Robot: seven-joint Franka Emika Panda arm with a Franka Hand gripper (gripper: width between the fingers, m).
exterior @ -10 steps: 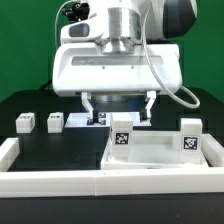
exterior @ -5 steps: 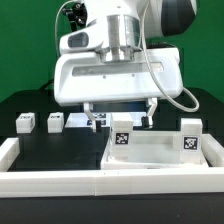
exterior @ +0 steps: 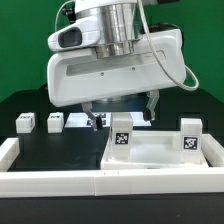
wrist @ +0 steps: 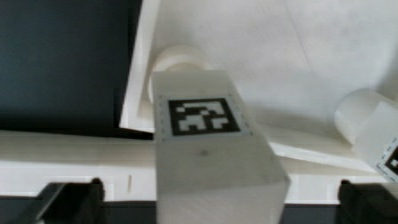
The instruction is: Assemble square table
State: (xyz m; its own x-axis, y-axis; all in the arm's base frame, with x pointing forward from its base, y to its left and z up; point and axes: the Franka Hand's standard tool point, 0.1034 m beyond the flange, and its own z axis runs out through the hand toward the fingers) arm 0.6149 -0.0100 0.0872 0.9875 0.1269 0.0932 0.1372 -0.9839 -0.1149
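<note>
Item: table panel lay on black counter, ext. view's right. Tagged leg stood upright at its corner. Hand was wide open astride leg, gripping nothing. Loose legs lay farther back, ext. view's left.

A robotics lab rig: plain green backdrop across the upper frame, black tabletop below, a robot arm at centre, printed tags at lower right.
</note>
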